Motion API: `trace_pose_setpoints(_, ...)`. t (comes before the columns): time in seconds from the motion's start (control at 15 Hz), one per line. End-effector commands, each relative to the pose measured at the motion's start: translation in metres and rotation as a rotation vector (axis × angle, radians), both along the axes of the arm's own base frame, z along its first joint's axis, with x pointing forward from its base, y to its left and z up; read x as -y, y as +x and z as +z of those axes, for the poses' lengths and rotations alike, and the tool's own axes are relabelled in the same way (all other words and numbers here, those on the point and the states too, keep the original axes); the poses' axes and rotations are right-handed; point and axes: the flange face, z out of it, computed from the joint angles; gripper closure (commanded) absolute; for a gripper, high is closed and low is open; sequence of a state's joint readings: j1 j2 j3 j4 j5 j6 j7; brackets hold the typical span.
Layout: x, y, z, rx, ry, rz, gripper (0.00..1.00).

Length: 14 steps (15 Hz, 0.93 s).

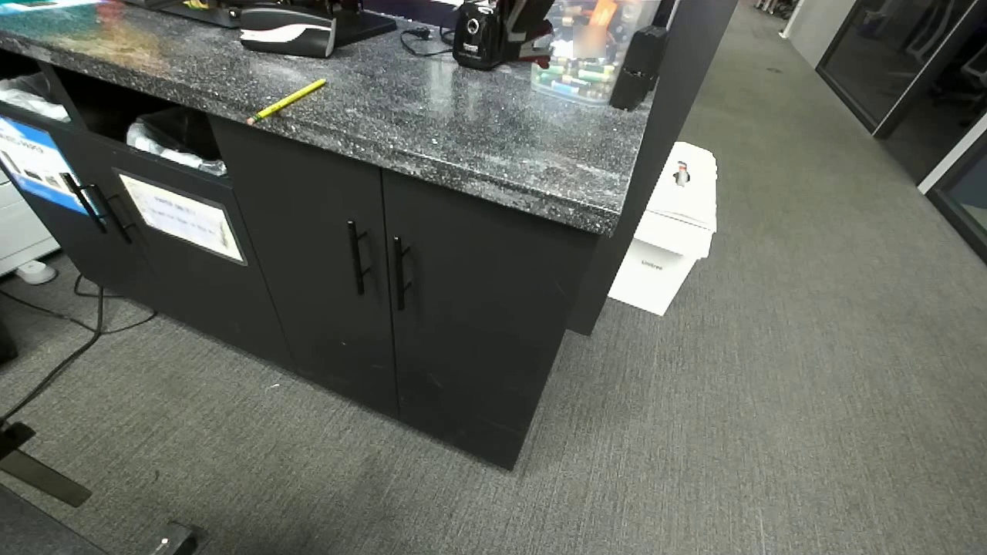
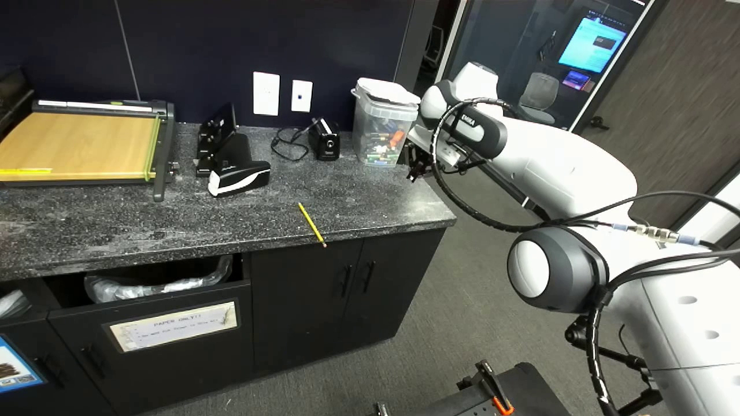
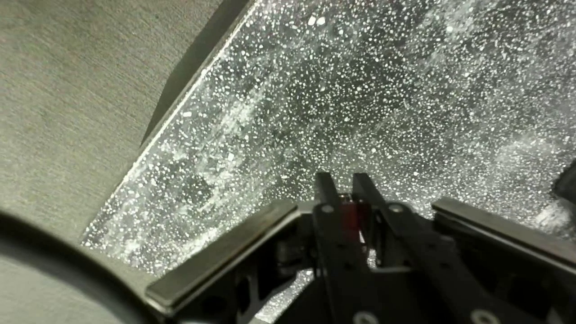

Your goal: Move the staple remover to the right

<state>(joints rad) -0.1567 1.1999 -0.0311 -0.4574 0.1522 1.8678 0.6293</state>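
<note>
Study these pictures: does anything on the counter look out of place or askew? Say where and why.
Yes: the yellow pencil lies at the front edge of the counter, one end jutting past the edge. That looks odd, since a knock might tip it off.

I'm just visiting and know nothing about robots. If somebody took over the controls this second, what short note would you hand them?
Jaws: closed on the staple remover; its red part shows between them.
Where: over the speckled counter in the wrist view; in an exterior view, the jaws are at the counter's right-hand end, near the clear tub. It is held clear of the counter.
Done: it is gripped.
Left: probably finish the move right, set it down, open the jaws. No target is marked, so "far enough" is your call.
</note>
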Motion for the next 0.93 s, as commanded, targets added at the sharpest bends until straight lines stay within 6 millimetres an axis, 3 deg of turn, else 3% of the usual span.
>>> trace_pose_setpoints(0.0,0.019,-0.006,-0.001,-0.029,0.1,-0.112,0.96)
trace_pose_setpoints(0.47,0.062,-0.018,-0.027,-0.101,0.128,-0.317,0.96)
trace_pose_setpoints(0.87,0.082,-0.029,-0.058,-0.181,0.144,-0.425,0.96)
